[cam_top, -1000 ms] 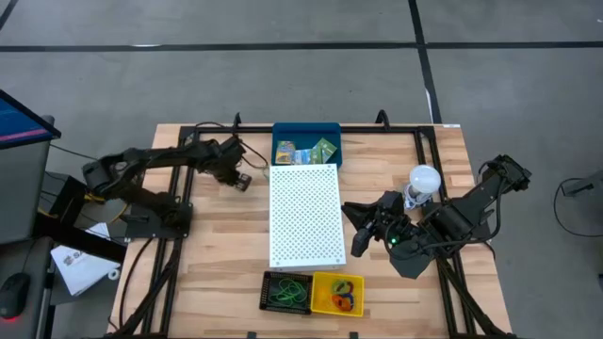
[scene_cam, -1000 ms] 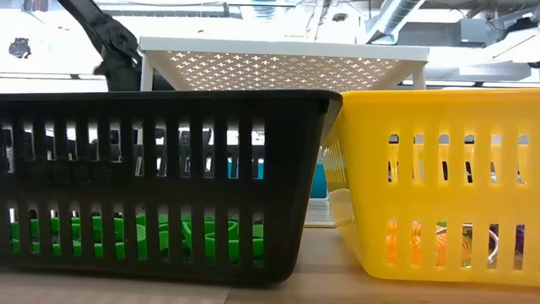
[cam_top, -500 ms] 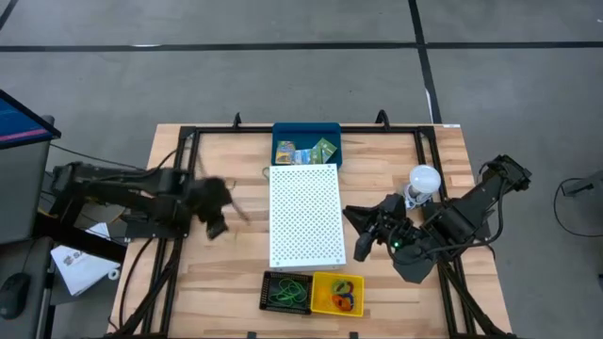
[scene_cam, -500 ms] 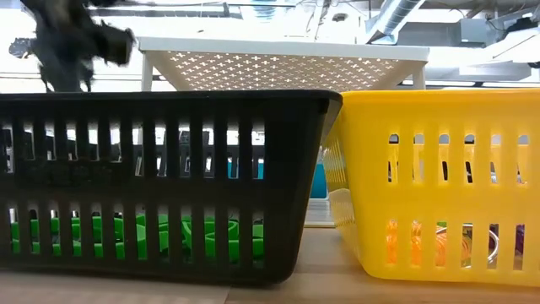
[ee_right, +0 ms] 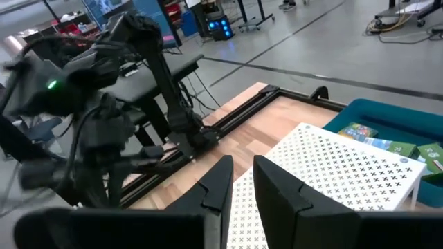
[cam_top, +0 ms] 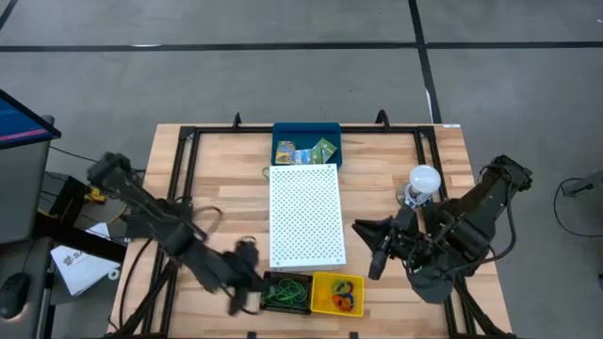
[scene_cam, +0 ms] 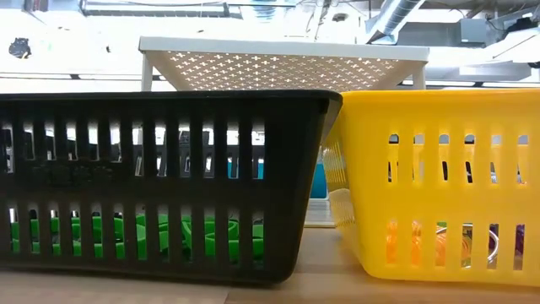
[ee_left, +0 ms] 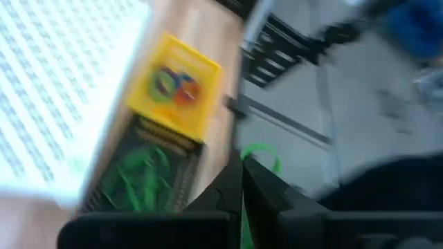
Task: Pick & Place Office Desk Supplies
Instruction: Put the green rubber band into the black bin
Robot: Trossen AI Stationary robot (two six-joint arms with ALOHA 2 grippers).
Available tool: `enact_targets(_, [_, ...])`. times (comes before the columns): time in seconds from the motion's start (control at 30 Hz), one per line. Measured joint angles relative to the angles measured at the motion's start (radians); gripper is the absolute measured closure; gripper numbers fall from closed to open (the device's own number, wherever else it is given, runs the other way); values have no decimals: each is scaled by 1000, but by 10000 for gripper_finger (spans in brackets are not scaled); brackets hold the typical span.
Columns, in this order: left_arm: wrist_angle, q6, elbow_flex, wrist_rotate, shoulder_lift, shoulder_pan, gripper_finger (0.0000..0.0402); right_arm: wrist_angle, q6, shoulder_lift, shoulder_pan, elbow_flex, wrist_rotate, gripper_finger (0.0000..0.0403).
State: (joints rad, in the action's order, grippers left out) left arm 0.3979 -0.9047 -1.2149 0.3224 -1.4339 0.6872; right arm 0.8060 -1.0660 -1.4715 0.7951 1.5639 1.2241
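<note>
My left gripper (cam_top: 243, 282) hangs blurred just left of the black basket (cam_top: 285, 292), shut on a green rubber band (ee_left: 261, 153). The black basket holds green bands (scene_cam: 126, 236). The yellow basket (cam_top: 337, 293) beside it holds mixed-colour bands. Printed packets (cam_top: 311, 151) lie in the blue tray (cam_top: 306, 132) at the far edge. My right gripper (cam_top: 372, 249) hovers right of the white perforated board (cam_top: 304, 215). Its fingers stand slightly apart with nothing between them (ee_right: 242, 181). My left gripper pinches the green rubber band between its two shut fingertips (ee_left: 235, 187). A loop of the band (ee_left: 266, 158) sticks out beyond the tips, clear of the table and the baskets. The picture is blurred, so more of the hold cannot be told.
The white perforated board stands as a raised shelf in the table's middle, between the blue tray and the two baskets. A white bulb-like object (cam_top: 423, 179) stands at the right, near my right arm. Black frame rails (cam_top: 179, 188) run along the table's sides.
My left gripper has swung fast from the far left, beside the blue tray, toward the table's near edge. It has turned on the way and now hangs beside the black basket. My right gripper has drifted slightly toward the near edge.
</note>
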Motion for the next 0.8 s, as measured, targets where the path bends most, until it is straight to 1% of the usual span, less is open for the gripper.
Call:
enact_targets(0.1, [63, 19, -118, 111, -137, -1, 401, -1, -9, 0, 19, 0, 11, 346])
enact_targets(0.17, [69, 12, -160, 158, -214, -1, 401, -1, -23, 0, 28, 0, 11, 346])
enact_targets(0.3, [69, -24, -194, 243, -337, 33, 401, 0, -35, 0, 45, 0, 11, 346])
enact_targets(0.37, [93, -77, -193, 285, -380, 52, 401, 0, -35, 0, 50, 0, 11, 346])
enact_targets(0.47, [149, -175, -193, 353, -422, 76, 401, -2, -35, 0, 50, 0, 11, 346])
enact_targets(0.53, [173, -210, -193, 378, -436, 82, 401, -3, -35, 0, 51, 0, 11, 346])
enact_targets(0.8, [201, -236, -176, 377, -442, 77, 401, -14, -42, -8, 49, 0, 11, 346])
